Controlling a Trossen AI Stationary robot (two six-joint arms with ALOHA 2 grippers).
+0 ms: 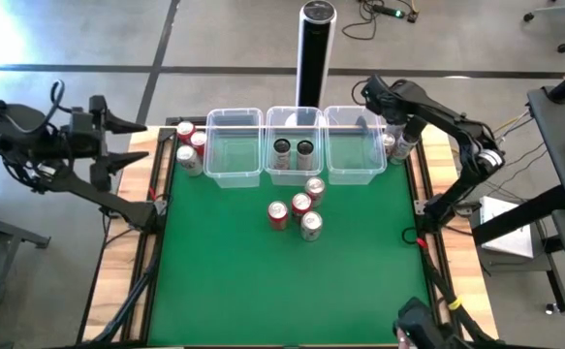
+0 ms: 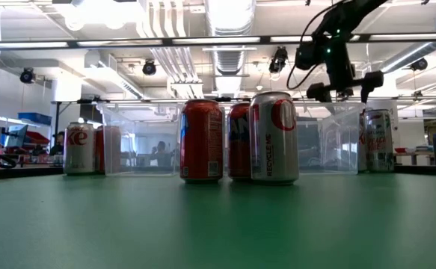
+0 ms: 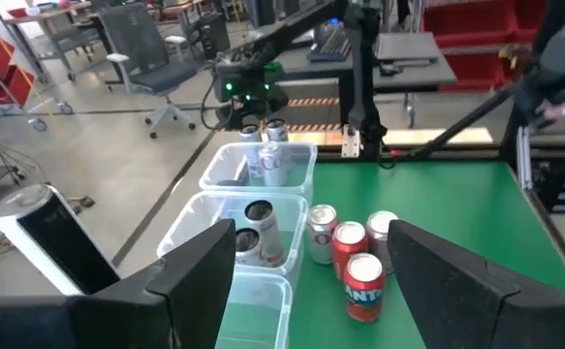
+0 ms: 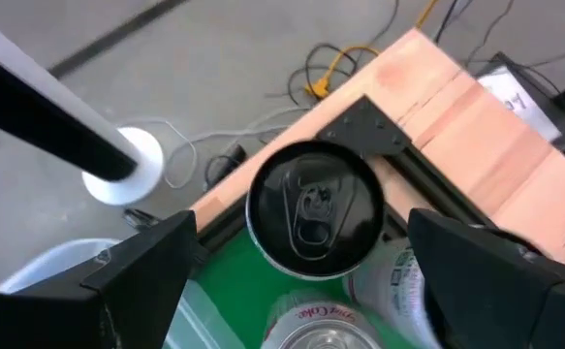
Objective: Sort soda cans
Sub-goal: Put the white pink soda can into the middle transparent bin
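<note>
While the left hand [image 1: 132, 141] waits open off the worktop [image 1: 224, 281], the right hand [image 4: 297, 242] hangs open over a black can [image 4: 313, 208]; next, descend and close on it.

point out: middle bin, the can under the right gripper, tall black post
middle bin [image 1: 294, 178], high view, its front rim.
black can [image 4: 313, 208], right wrist view, centre of its lid.
tall black post [image 1: 313, 53], high view, middle of its dark shaft.
</note>
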